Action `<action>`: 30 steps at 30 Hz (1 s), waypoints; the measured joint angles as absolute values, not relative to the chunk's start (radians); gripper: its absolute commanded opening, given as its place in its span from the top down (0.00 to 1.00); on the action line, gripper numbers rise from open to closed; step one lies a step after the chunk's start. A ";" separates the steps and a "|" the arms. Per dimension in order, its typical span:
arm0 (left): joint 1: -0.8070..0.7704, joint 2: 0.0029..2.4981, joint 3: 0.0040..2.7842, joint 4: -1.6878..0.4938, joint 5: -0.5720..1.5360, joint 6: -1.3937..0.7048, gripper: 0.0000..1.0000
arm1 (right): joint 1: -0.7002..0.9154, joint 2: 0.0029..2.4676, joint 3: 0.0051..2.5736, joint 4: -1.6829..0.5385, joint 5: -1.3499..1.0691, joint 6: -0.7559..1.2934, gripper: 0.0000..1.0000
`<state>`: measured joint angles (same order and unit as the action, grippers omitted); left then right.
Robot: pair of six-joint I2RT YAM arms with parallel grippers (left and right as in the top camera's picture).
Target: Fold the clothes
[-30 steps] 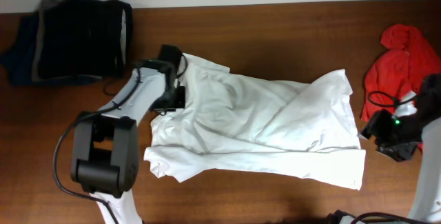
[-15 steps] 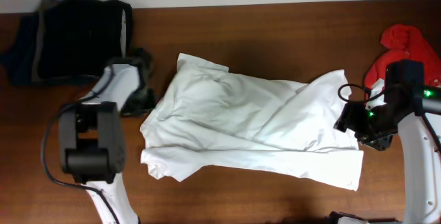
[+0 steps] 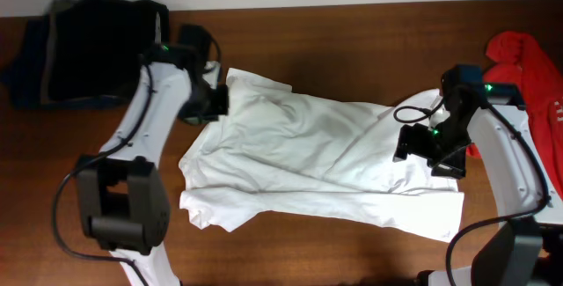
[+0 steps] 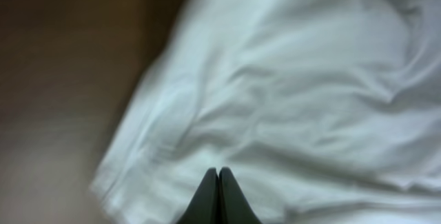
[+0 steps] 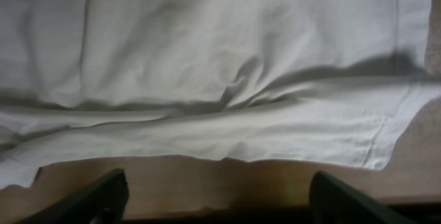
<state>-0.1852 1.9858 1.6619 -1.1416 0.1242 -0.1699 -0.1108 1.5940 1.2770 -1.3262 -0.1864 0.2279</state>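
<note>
Risk of dragging and bunching thin shirt (image 3: 325,158) at centre frame: left gripper (image 4: 218,182) pressed together, pinching nothing; right gripper (image 5: 220,193) spread apart, empty.

White shirt (image 3: 317,145); red-orange garment (image 3: 515,53); brown table (image 3: 352,31); black-grey-navy stack (image 3: 97,48).

A robot lab; left arm (image 3: 134,132), right arm (image 3: 508,150), wooden table (image 3: 308,261).

left arm (image 3: 142,110): white links, black joints | right arm (image 3: 506,154): same, green light (image 3: 486,88), black cable (image 3: 412,110) | left pincer (image 4: 219,182): dark fingers (image 4: 207,200)
</note>
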 measured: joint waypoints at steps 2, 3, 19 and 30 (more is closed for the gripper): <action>-0.215 1.988 1.553 -1.070 0.144 -0.168 0.98 | -0.110 1.605 1.277 -1.326 -0.186 0.228 0.11; -0.216 1.988 1.507 -1.020 0.150 -0.168 0.98 | -0.110 1.607 1.277 -1.327 -0.186 0.229 0.11; 0.008 2.097 1.439 -0.754 -0.006 -0.195 0.99 | -0.110 1.608 1.277 -1.349 -0.186 0.229 0.01; 0.237 2.135 1.495 -0.843 -0.241 -0.402 0.98 | 0.164 1.681 1.280 -0.854 -0.197 0.231 0.96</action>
<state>0.2367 2.1349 1.4952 -0.8429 -0.2405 -0.4019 0.1638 1.6814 1.2800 -0.8536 -0.1974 0.2310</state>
